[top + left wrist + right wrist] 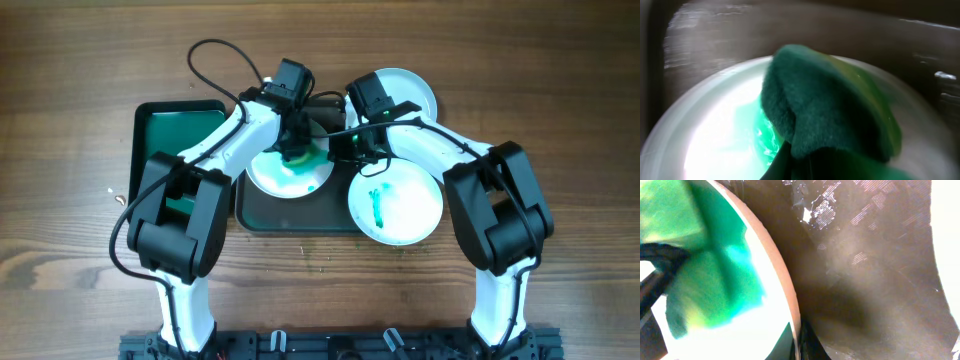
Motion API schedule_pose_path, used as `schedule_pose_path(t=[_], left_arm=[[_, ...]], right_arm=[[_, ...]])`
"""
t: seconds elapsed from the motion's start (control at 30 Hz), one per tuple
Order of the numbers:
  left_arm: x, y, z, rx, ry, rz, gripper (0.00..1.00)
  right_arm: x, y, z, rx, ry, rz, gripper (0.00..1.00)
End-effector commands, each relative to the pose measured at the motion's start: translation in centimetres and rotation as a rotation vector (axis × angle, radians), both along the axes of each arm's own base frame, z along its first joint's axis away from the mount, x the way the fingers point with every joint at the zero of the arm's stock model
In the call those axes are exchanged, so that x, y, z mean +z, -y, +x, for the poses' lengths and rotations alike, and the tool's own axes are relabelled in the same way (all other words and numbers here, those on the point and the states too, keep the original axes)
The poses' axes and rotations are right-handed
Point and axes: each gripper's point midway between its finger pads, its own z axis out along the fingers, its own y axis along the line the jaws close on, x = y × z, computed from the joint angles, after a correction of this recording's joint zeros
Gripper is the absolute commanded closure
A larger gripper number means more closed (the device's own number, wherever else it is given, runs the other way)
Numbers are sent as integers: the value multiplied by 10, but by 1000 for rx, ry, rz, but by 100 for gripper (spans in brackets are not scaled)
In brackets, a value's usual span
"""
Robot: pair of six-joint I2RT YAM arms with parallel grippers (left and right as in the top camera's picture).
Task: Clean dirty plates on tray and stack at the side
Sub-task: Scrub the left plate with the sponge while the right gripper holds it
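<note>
Over a brown wooden table [80, 80], the left arm [225, 140] and right arm [430, 145] bend inward above the large dark grey-brown rectangular tray [300, 215], the left gripper [297, 148] clamping a green sponge [830, 100] onto a smeared round white plate [280, 180] lying in it, the right gripper [345, 152] pinching that plate's right rim.

Tray [300, 215] sits mid-worktop [80, 60]; smaller tray [180, 125] just L of it. 1st plate [280, 180] lies in tray, L half, w/ sponge [300, 155] on it. 2nd plate [400, 205] overlaps tray's R rim. 3rd plate [410, 90] behind, R side.
</note>
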Motion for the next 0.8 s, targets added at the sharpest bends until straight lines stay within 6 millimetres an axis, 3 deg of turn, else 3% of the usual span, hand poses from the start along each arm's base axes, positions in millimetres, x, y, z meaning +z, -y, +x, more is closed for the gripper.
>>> schedule_pose_path(t=[0.0, 0.13, 0.23, 0.37, 0.5, 0.6, 0.7, 0.77], left_arm=[[11, -81, -7, 261, 63, 366, 96], [7, -86, -31, 238, -43, 394, 96], [-3, -70, -47, 141, -164, 309, 96], [-16, -14, -71, -204, -338, 14, 96], [-7, 43, -92, -560, -381, -306, 96], [-5, 54, -85, -618, -334, -353, 96], [-4, 60, -65, -633, -245, -351, 96], [-7, 53, -42, -561, -172, -279, 96]], right_arm=[[-26, 7, -14, 3, -66, -44, 96], [-26, 7, -14, 3, -65, -44, 96], [-26, 7, -14, 0, -67, -44, 96], [-26, 7, -14, 0, -67, -44, 96], [-26, 7, -14, 0, -67, -44, 96], [-26, 7, -14, 0, -67, -44, 96], [-26, 7, -14, 0, -67, -44, 96], [-26, 7, -14, 0, -66, -45, 96]])
